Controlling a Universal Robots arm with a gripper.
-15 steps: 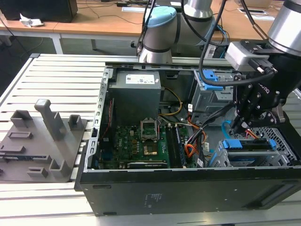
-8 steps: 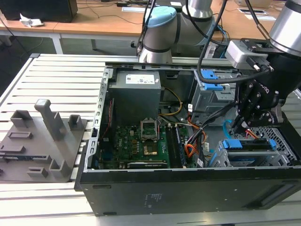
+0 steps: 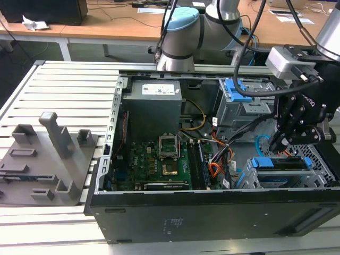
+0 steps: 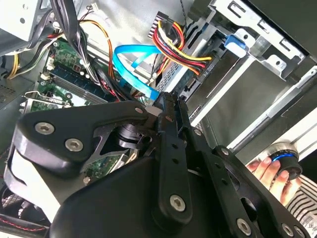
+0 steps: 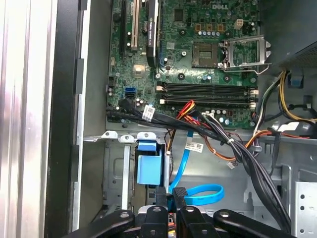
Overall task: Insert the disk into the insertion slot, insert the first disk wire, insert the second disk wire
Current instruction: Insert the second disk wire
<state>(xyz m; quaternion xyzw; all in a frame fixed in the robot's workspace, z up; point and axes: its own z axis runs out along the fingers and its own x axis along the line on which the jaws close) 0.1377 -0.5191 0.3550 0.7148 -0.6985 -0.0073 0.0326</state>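
Observation:
The disk (image 3: 275,179) lies inside the insertion slot (image 3: 321,159) at the exterior view's right, its blue carrier (image 3: 270,162) at the bay's mouth. My gripper (image 3: 280,142) hangs just above it, fingers shut on the end of the second disk wire (image 4: 132,69), a light-blue flat cable that loops away from the fingertips (image 4: 167,101). The first wrist view shows the same cable loop (image 5: 200,194) running in between the fingers (image 5: 181,194). The bundle of orange and red wires (image 4: 179,43) ends in a dark plug (image 4: 197,71) against the drive's edge.
The taller cage with a blue latch (image 3: 237,90) stands behind the slot. Black cable bundles (image 5: 233,146) cross between the motherboard (image 5: 198,44) and the bay. A person's hand (image 4: 271,171) rests on a knob outside the case. A grey fixture (image 3: 48,154) sits at the exterior view's left.

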